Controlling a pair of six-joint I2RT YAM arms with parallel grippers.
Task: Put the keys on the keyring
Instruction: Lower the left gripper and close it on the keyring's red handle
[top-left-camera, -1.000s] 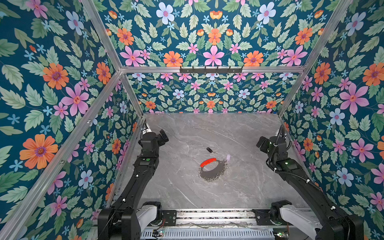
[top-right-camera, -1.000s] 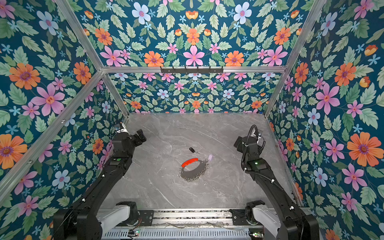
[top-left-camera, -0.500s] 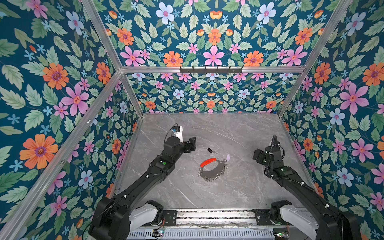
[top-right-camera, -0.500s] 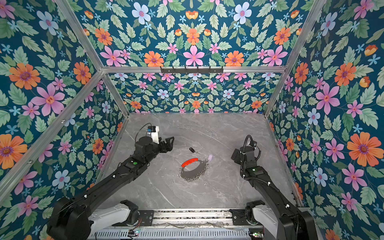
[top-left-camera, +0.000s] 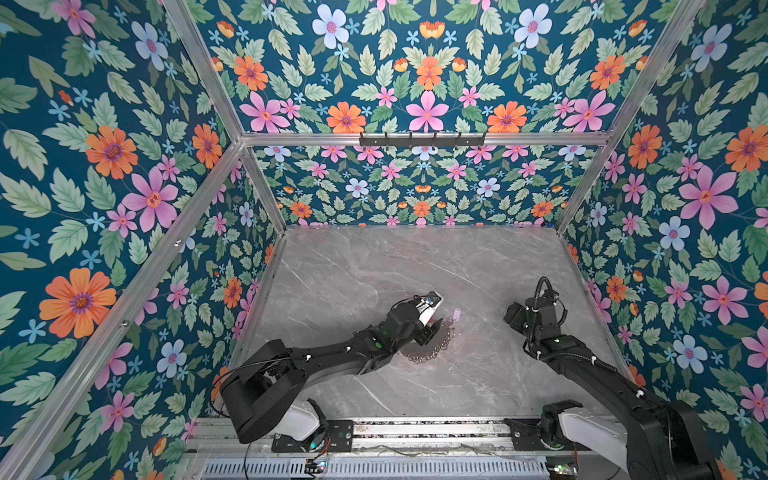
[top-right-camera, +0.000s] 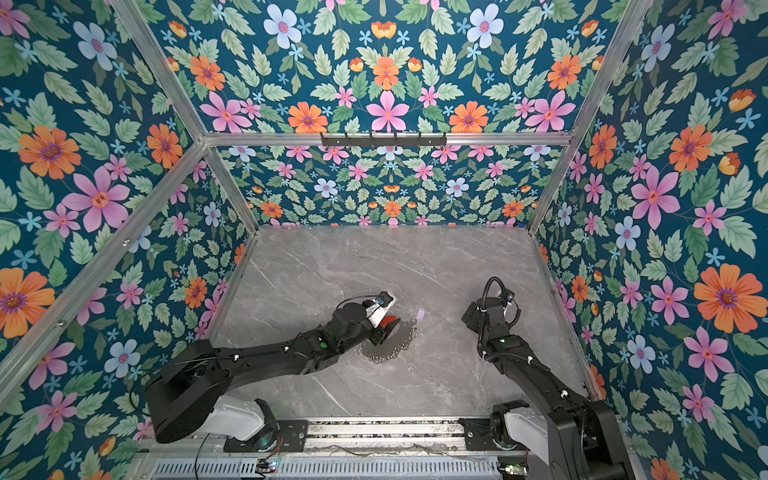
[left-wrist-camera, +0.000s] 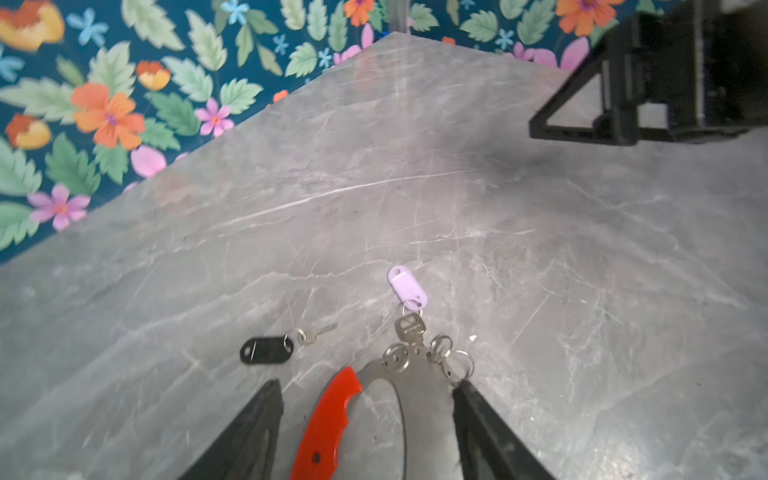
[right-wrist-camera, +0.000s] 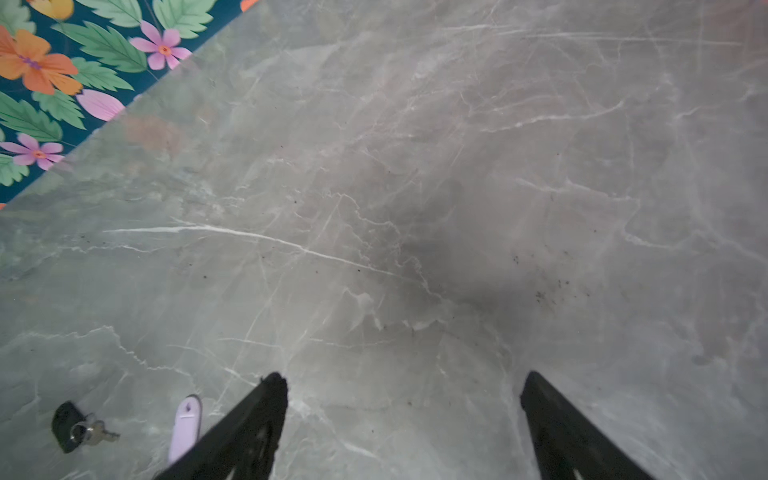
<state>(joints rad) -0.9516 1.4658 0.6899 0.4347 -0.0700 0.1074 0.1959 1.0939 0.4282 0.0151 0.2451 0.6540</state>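
- The left pincer (left-wrist-camera: 366, 388) is low over the desk (left-wrist-camera: 415, 166), its jaws part open and gripping nothing. They stand astride the keyring (left-wrist-camera: 328, 419).
- The keyring's red section runs lengthwise along the pincer's reach, so closing the jaws would, I judge, squeeze it across its width. The left arm is plainly the nearer one.
- Just past the jaws lies the black tag (left-wrist-camera: 266, 350), turned crosswise and apart from the hoop.
- Farther on, the lilac tag (left-wrist-camera: 407, 285) points away from the hoop's far end. Its small key lies against the silver rings (left-wrist-camera: 453, 361) — whether it is threaded on, I cannot tell.
- Farthest off, the right pincer (right-wrist-camera: 404, 378) gapes wide over bare desk, empty.
- Count — one keyring, two tags, two pincers.
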